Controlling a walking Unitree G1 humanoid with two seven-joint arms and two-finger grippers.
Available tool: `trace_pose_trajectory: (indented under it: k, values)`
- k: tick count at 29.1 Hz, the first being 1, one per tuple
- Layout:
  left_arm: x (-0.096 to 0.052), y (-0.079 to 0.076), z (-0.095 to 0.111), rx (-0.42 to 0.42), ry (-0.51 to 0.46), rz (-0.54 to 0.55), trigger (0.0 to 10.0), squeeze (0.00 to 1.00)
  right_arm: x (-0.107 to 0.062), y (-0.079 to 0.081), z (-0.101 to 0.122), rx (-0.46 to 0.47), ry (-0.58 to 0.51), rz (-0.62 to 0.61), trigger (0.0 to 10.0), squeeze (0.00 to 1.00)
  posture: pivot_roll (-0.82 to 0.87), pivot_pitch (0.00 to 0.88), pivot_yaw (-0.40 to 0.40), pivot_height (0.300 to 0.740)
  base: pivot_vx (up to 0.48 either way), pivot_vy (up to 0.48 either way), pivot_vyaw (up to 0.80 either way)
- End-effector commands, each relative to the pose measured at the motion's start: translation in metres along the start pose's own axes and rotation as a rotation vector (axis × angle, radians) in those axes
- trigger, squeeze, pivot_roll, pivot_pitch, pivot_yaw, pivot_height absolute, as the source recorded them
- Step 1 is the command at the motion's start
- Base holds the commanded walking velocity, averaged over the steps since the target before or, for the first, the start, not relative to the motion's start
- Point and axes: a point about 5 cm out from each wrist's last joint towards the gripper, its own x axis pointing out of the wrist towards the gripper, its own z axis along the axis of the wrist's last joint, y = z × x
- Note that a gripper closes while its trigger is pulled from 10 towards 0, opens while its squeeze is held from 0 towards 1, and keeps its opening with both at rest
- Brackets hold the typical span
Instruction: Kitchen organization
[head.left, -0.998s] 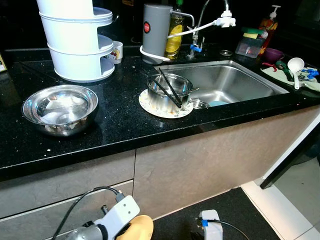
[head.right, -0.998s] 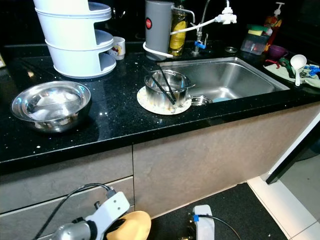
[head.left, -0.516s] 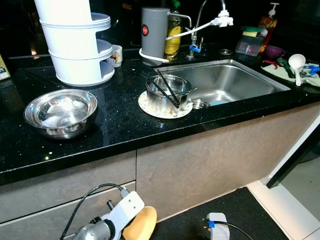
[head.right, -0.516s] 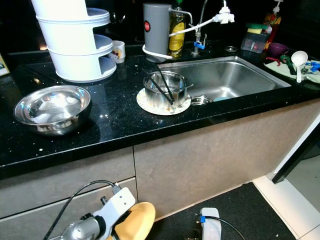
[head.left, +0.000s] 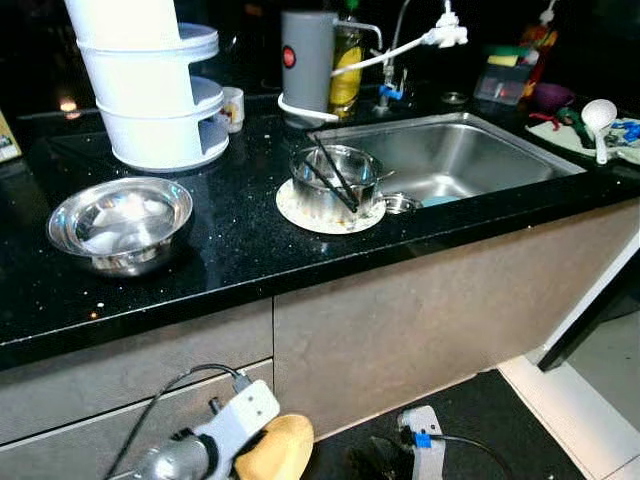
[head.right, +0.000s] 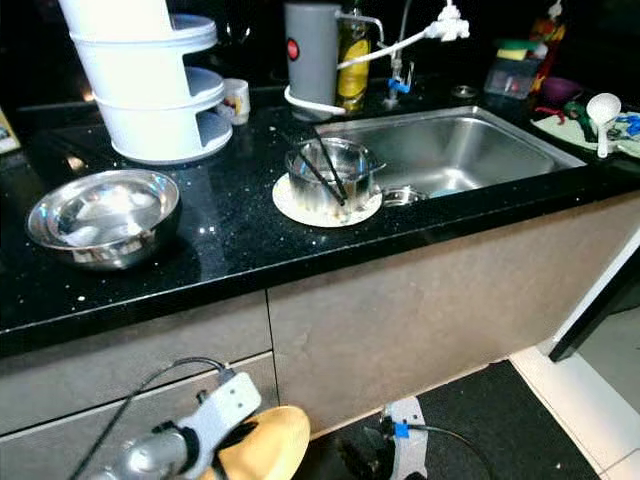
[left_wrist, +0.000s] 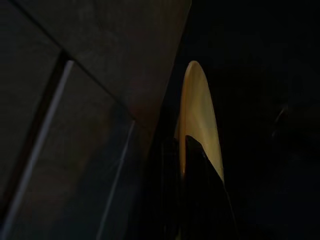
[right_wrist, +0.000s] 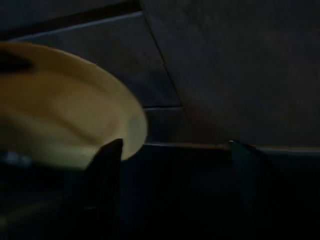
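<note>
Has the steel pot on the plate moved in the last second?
No. The steel pot sits on its round plate beside the sink as before; only the camera shifted slightly.

White tiered rack: top cut off by the frame edge. Yellow plate down by the cabinet front: lower part runs off the bottom edge; in the left wrist view it is seen edge-on, with the dark fingers over its lower part, grip too dim to read. Left gripper largely hidden behind its white wrist housing. Right wrist view very dark; two finger outlines barely made out. Clutter behind the sink, far right, too small and blurred to name.
</note>
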Motion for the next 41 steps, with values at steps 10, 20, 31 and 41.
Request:
trace_pose_trajectory:
  k: [10, 20, 31, 41]
  values:
    - [-0.031, 0.012, 0.014, 0.127, -0.035, -0.185, 0.0, 0.0, 0.03, 0.029, 0.035, -0.313, 0.017, 0.339, 10.0, 0.0, -0.04, 0.16, -0.089, 0.74, 0.0, 0.0, 0.0]
    - [-0.039, 0.009, 0.014, 0.145, -0.021, -0.231, 0.0, 0.0, 0.037, 0.047, 0.04, -0.319, 0.082, 0.558, 10.0, 0.0, -0.04, 0.162, -0.117, 0.74, 0.0, 0.0, 0.0]
    - [-0.04, 0.007, 0.021, 0.164, -0.052, -0.248, 0.0, 0.0, 0.049, 0.061, 0.039, -0.377, 0.081, 0.544, 10.0, 0.0, -0.04, 0.14, -0.125, 0.74, 0.0, 0.0, 0.0]
    - [-0.041, 0.006, 0.023, 0.202, -0.044, -0.288, 0.0, 0.0, 0.057, 0.064, 0.045, -0.387, 0.04, 0.49, 10.0, 0.0, -0.04, 0.137, -0.123, 0.74, 0.0, 0.0, 0.0]
